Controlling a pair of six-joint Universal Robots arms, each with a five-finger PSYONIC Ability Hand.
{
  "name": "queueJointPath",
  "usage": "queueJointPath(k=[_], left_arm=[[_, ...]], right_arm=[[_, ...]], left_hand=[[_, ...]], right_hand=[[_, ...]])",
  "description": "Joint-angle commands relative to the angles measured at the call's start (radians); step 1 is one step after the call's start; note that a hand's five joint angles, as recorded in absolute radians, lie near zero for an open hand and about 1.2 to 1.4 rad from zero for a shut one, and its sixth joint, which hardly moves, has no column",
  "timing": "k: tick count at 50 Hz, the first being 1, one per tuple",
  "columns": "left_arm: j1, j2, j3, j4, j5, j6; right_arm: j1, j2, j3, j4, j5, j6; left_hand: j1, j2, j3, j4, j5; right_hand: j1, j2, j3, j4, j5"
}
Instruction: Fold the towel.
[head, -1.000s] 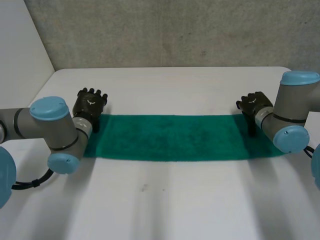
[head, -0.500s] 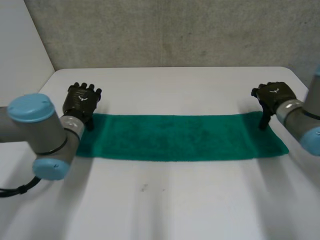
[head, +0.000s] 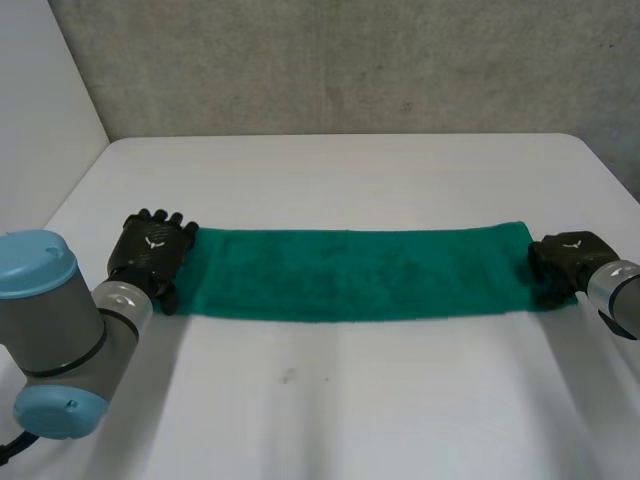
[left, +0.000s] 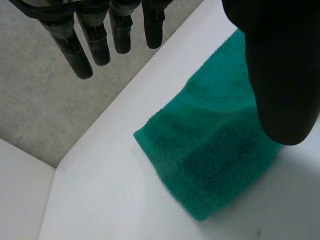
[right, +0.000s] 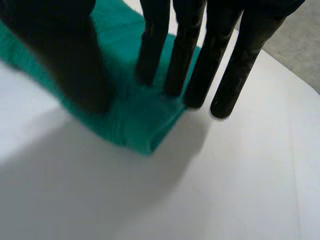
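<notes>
The green towel (head: 350, 275) lies flat on the white table (head: 340, 410) as a long folded strip running left to right. My left hand (head: 150, 255) hovers at its left end, open. In the left wrist view the straight fingers (left: 85, 45) hang above the bare table and the thumb (left: 282, 75) hangs over the towel's end (left: 210, 165). My right hand (head: 565, 262) is down on the towel's right end. There its thumb (right: 65, 55) and straight fingers (right: 180, 55) are spread apart over the cloth (right: 135, 120), with the outer fingers on the table past the edge.
A grey wall (head: 340, 60) rises behind the table's far edge. To the left stands a white panel (head: 40, 100). Bare tabletop stretches in front of the towel and behind it.
Both arms have swung outward and toward me, bringing the hands down from the towel's far edge to its two ends. The right hand is still open at the right end.
</notes>
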Motion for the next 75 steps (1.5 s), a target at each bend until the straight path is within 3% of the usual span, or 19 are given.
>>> queueJointPath(k=[1,6,11,17,24,26,28,33,43,44,45,49,52,57,61,67,71,74,75], left_arm=[[-0.001,0.001,0.001,-0.001,-0.001,0.000],[-0.002,0.008,0.002,-0.001,-0.003,0.000],[-0.001,0.025,-0.007,-0.001,-0.004,0.000],[0.001,0.059,-0.030,-0.001,-0.006,0.000],[0.001,0.100,-0.047,-0.001,-0.006,-0.020],[-0.001,0.113,-0.047,-0.001,-0.006,-0.032],[-0.002,0.123,-0.046,-0.001,-0.006,-0.047],[-0.008,0.148,-0.042,-0.001,-0.004,-0.089],[-0.051,0.134,-0.021,0.000,-0.001,-0.097],[-0.056,0.131,-0.016,0.000,-0.001,-0.097],[-0.070,0.122,-0.006,0.000,-0.001,-0.098],[-0.123,0.088,0.036,0.005,-0.003,-0.110],[-0.156,0.074,0.071,0.006,-0.003,-0.143],[-0.244,0.021,0.169,0.006,-0.003,-0.268],[-0.312,-0.048,0.249,-0.001,0.000,-0.340],[-0.335,-0.182,0.346,-0.038,-0.007,-0.350],[-0.332,-0.251,0.396,-0.093,-0.046,-0.348],[-0.321,-0.275,0.401,-0.132,-0.095,-0.348],[-0.321,-0.275,0.399,-0.139,-0.104,-0.348]], right_arm=[[-0.069,0.015,-0.023,-0.014,0.063,0.000],[-0.138,-0.002,-0.027,-0.016,0.092,-0.022],[-0.213,-0.031,-0.046,-0.009,0.114,-0.158],[-0.178,-0.129,-0.052,-0.008,0.091,-0.198],[0.105,-0.182,-0.100,-0.017,-0.010,-0.106],[0.270,-0.179,-0.141,-0.017,-0.067,-0.094],[0.349,-0.173,-0.164,-0.022,-0.089,-0.094],[0.596,-0.046,-0.253,-0.055,-0.135,-0.105],[0.783,0.221,-0.400,-0.043,-0.119,-0.158],[0.783,0.234,-0.406,-0.037,-0.110,-0.167],[0.782,0.248,-0.422,-0.022,-0.075,-0.177],[0.771,0.226,-0.426,-0.013,0.052,-0.151],[0.764,0.165,-0.399,-0.008,0.112,-0.073],[0.692,0.027,-0.260,-0.008,0.122,0.079],[0.604,-0.036,-0.126,-0.011,0.123,0.121],[0.496,-0.045,0.033,-0.035,0.129,0.116],[0.434,-0.042,0.081,-0.065,0.131,0.113],[0.400,-0.038,0.109,-0.088,0.132,0.099],[0.388,-0.035,0.115,-0.098,0.135,0.089]], left_hand=[[-0.022,-0.030,-0.041,-0.034,-0.046],[-0.022,-0.030,-0.041,-0.034,-0.046],[-0.022,-0.030,-0.041,-0.034,-0.046],[-0.022,-0.030,-0.041,-0.034,-0.046],[-0.022,-0.030,-0.041,-0.034,-0.046],[-0.022,-0.030,-0.041,-0.034,-0.046],[-0.022,-0.030,-0.041,-0.034,-0.046],[-0.022,-0.030,-0.041,-0.034,-0.046],[-0.021,-0.029,-0.040,-0.033,-0.045],[-0.021,-0.029,-0.040,-0.033,-0.045],[-0.021,-0.029,-0.040,-0.033,-0.045],[-0.021,-0.029,-0.040,-0.033,-0.045],[-0.019,-0.026,-0.037,-0.030,-0.043],[-0.013,-0.021,-0.031,-0.024,-0.037],[-0.007,-0.015,-0.025,-0.018,-0.031],[0.002,-0.006,-0.016,-0.010,-0.022],[0.002,-0.006,-0.016,-0.010,-0.022],[-0.001,-0.009,-0.019,-0.013,-0.025],[-0.001,-0.009,-0.019,-0.013,-0.025]], right_hand=[[0.554,0.416,0.428,0.445,0.487],[0.554,0.416,0.428,0.445,0.487],[0.554,0.416,0.428,0.445,0.487],[0.554,0.416,0.428,0.445,0.487],[0.554,0.416,0.428,0.445,0.487],[0.554,0.416,0.428,0.445,0.487],[0.554,0.416,0.428,0.445,0.487],[0.554,0.416,0.428,0.445,0.487],[0.476,0.339,0.350,0.367,0.410],[0.240,0.103,0.114,0.131,0.174],[-0.184,-0.321,-0.310,-0.293,-0.250],[-0.668,-0.805,-0.794,-0.777,-0.735],[-0.668,-0.805,-0.794,-0.777,-0.735],[-0.668,-0.805,-0.794,-0.777,-0.735],[-0.668,-0.805,-0.794,-0.777,-0.735],[-0.668,-0.805,-0.794,-0.777,-0.735],[-0.523,-0.661,-0.649,-0.632,-0.590],[-0.163,-0.300,-0.289,-0.272,-0.229],[0.068,-0.069,-0.058,-0.041,0.001]])
